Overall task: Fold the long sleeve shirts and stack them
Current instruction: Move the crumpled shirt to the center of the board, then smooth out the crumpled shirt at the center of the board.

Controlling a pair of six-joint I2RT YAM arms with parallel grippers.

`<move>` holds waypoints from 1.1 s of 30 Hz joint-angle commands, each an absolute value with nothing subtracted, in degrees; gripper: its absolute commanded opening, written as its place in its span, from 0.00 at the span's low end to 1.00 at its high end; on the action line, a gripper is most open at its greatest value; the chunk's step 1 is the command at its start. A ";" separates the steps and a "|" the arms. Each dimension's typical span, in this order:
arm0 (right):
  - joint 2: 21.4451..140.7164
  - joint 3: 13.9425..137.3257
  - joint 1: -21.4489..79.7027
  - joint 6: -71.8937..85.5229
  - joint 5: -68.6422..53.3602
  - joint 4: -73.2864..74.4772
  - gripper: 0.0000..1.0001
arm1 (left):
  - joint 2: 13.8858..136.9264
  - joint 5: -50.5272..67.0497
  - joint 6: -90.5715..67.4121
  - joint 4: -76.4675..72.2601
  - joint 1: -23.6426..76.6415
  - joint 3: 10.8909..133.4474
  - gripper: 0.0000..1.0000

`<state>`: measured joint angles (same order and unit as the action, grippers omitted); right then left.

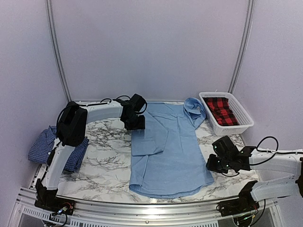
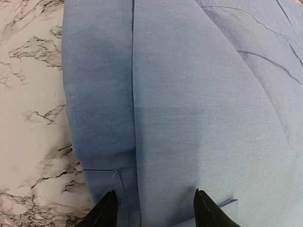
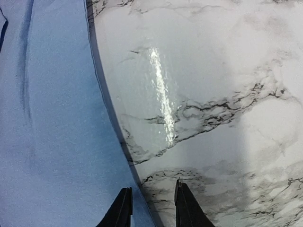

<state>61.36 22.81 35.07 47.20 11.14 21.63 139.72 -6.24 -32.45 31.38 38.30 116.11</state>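
left pincer (image 2: 156, 213): fingers set moderately apart, tips low over the cloth, gripping nothing; the fabric under them lies flat
left pincer place: at the far left edge of the light blue shirt (image 1: 165, 151), about at shoulder level; arm stretched out across the desk (image 1: 104, 161)
right pincer (image 3: 152, 212): fingers only a little apart, nothing between them
right pincer place: low at the near right edge of the light blue shirt, close to the hem; the shirt's edge runs under the gap, with one fingertip over cloth and the other over bare marble
light blue shirt: spread flat in the middle of the desk, hem toward the arm bases, collar end at the far edge, right sleeve at the far right just beside the basket (image 1: 232, 128); left sleeve folded in over the body and lying lengthwise down the front
shirt, left wrist view: long straight seam, with the folded sleeve edge beside bare marble on the left
dark blue check shirt (image 1: 52, 146): bunched at the left edge of the desk, partly hidden behind the left arm, well apart from the light blue one; cannot tell how neatly it is folded
basket: white plastic mesh, at the far right of the desk, holds a red and black plaid cloth (image 1: 220, 111)
desk: white marble pattern with dark veins, glossy
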 commanded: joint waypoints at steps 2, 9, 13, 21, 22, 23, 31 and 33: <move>62.02 29.43 33.97 41.50 11.03 25.08 0.29 | 139.59 -3.67 -32.10 34.06 38.32 118.14 0.58; 62.15 35.94 34.08 38.52 11.56 28.08 0.31 | 129.56 -8.04 -29.49 33.65 38.32 107.96 0.59; 63.00 38.29 34.68 37.57 11.48 28.32 0.32 | 127.90 -6.88 -28.39 32.71 38.32 104.79 0.58; 65.59 40.95 39.64 39.11 12.86 28.19 0.32 | 130.51 -5.85 -28.97 32.70 38.27 104.76 0.48; 66.02 41.29 40.43 39.46 13.11 28.25 0.32 | 130.85 -6.22 -29.12 32.70 38.29 104.83 0.47; 66.43 41.44 41.11 39.81 13.39 28.26 0.32 | 131.13 -6.38 -29.17 32.70 38.32 104.85 0.47; 67.16 41.13 43.38 41.46 13.53 27.21 0.32 | 131.91 -7.03 -30.79 32.62 38.32 103.83 0.42; 67.36 41.18 43.65 41.56 13.45 27.04 0.32 | 132.05 -7.14 -31.08 32.52 38.32 103.71 0.41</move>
